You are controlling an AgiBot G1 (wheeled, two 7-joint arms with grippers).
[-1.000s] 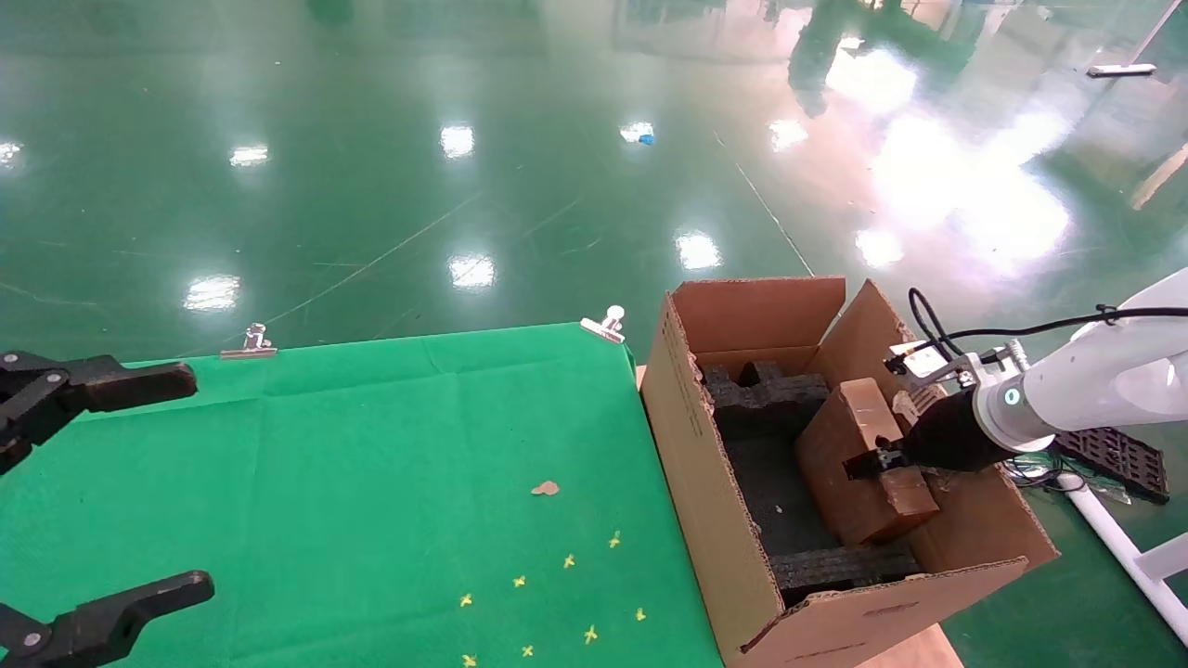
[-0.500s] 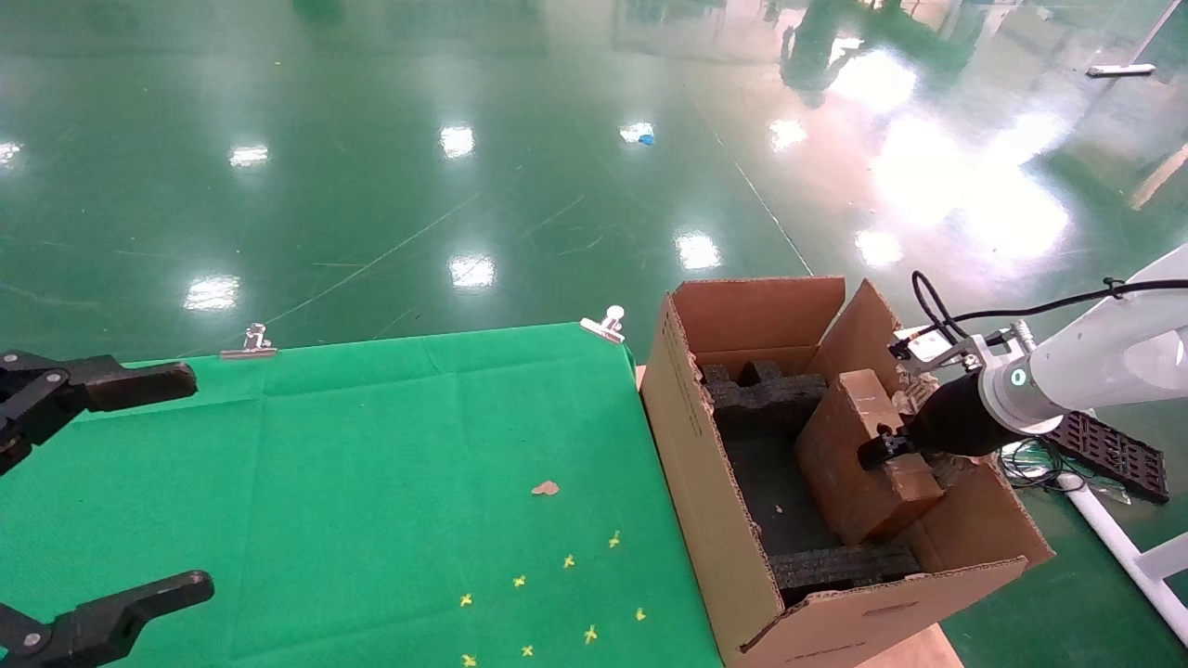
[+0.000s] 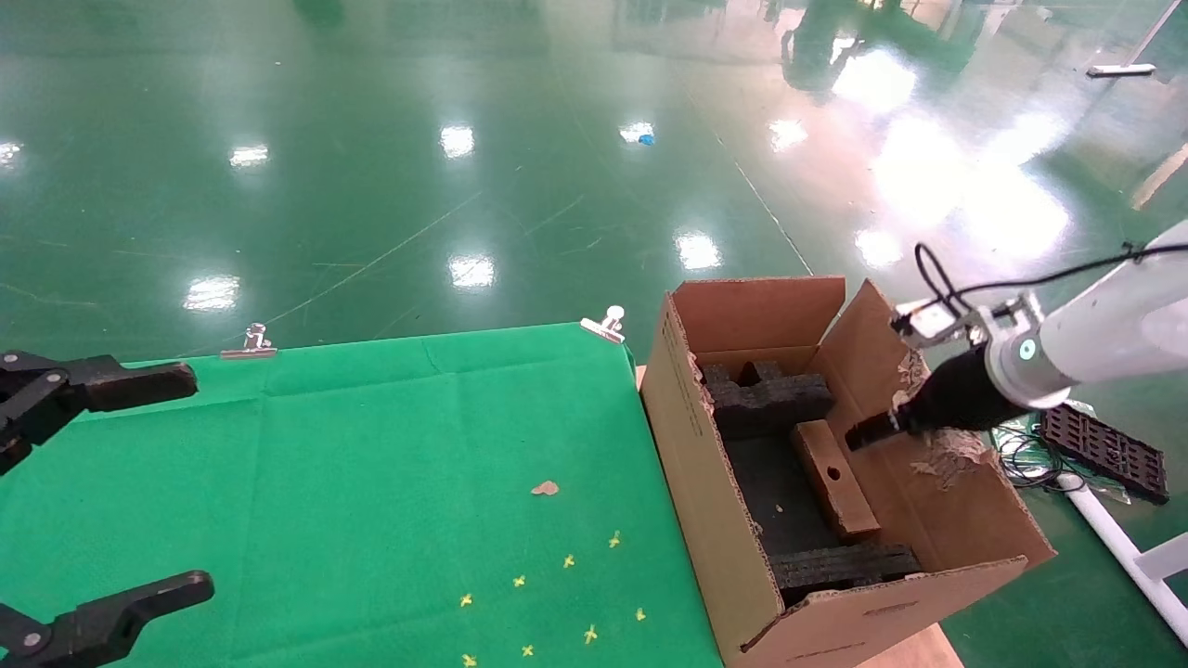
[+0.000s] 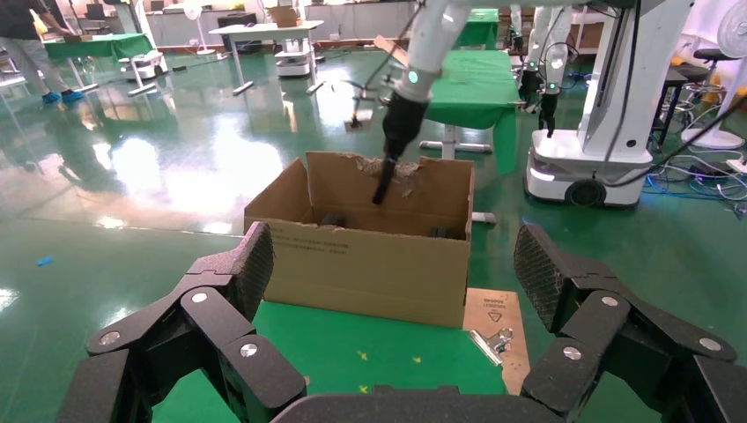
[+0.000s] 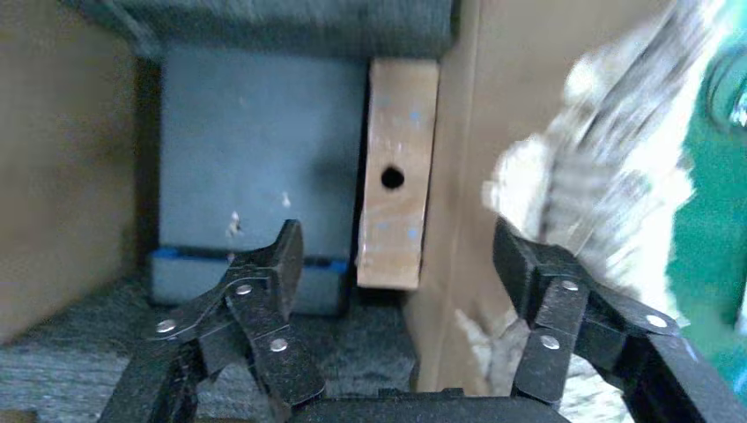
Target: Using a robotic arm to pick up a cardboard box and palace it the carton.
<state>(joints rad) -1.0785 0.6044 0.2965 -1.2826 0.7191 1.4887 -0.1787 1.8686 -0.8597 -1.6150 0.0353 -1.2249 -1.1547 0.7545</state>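
Floor (image 3: pixel 464 139): glossy green, fills the upper half of the head view. Green cloth (image 3: pixel 371 482) on the table covers the lower left, held by metal clips (image 3: pixel 249 341) along its far edge, with small yellow marks (image 3: pixel 557 594) and a brown scrap (image 3: pixel 545 488) near its right side.

Carton (image 3: pixel 705 520) sits lower right of centre, just beside the cloth's right edge, flaps up, right flap torn ragged. Black foam padding (image 3: pixel 766 394) lines the inside, at the far end and again at the near end.

Robotic arm (image 3: pixel 1104 334) enters from the right edge, white tube with black wrist. Right gripper (image 3: pixel 858 433) hovers over the carton's right wall, just above the interior, apart from the box. In the right wrist view its fingers (image 5: pixel 264 264) are spread wide, nothing between them — released.

Cardboard box (image 3: pixel 835 478) is inside the carton, standing on edge against the right wall, between the two foam blocks, narrow face with the round hole up. Right wrist view shows the same: box (image 5: pixel 396 203) below the spread fingers, touching the carton wall; whether it rests fully on the bottom is hard to say from here.

Left gripper (image 3: pixel 83 501) parked at the left edge over the cloth, fingers wide apart, empty, well clear of the carton.
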